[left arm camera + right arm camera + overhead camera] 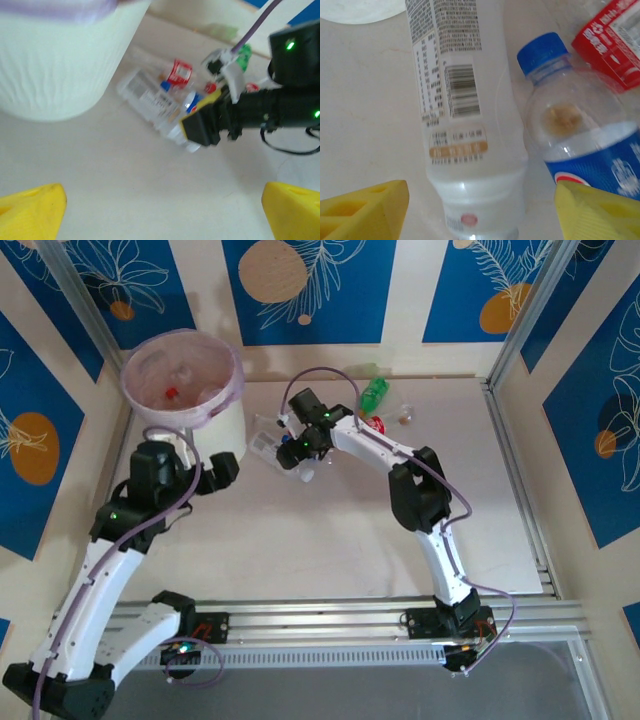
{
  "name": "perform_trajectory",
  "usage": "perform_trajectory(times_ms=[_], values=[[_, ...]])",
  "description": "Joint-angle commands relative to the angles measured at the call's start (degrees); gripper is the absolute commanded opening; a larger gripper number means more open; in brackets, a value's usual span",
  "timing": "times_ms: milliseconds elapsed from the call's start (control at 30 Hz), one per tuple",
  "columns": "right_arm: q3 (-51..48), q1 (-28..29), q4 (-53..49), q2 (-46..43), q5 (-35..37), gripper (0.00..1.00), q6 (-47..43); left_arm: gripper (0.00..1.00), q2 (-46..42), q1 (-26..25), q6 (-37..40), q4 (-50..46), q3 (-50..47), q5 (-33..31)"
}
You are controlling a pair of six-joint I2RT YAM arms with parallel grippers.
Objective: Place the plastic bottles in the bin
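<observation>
The bin [182, 390], a white bucket with a pink liner, stands at the back left with bottles inside. Next to its base lie a clear bottle with a white printed label [465, 115], a blue-capped bottle with a blue label [580, 135] and a red-labelled one [612, 37]. My right gripper [480, 210] is open, low over this cluster, its yellow fingers either side of the clear bottle's neck end. My left gripper [162, 210] is open over bare table near the bin wall [60, 65], facing the cluster [150, 102]. A green bottle [374, 392] lies at the back.
A clear bottle [375, 423] with a red label lies behind the right arm. Blue-and-white walls enclose the table on three sides. An aluminium rail [330, 625] runs along the near edge.
</observation>
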Motion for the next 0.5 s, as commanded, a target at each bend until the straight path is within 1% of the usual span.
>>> perform_trajectory(times_ms=[0, 67, 133, 233, 467], values=[[4.61, 0.72, -3.36, 3.88, -1.35, 0.79, 1.53, 1.0, -1.33, -0.59, -6.38, 3.3, -5.59, 1.34], [6.56, 0.96, -4.47, 6.18, -0.52, 0.82, 1.85, 1.0, -1.04, -1.19, -8.33, 5.52, -9.28, 3.07], [7.48, 1.22, -5.11, 7.5, 0.41, 0.83, 2.16, 1.0, -0.99, -1.56, -10.38, 8.62, -12.86, 4.39], [6.35, 1.4, -4.09, 8.16, 0.53, 0.84, 3.03, 1.0, -0.64, -1.66, -13.63, 14.08, -17.31, 6.37], [3.59, 1.42, -2.66, 9.31, 0.13, 0.85, 4.72, 1.0, 0.82, -1.75, -17.64, 20.53, -21.1, 6.85]])
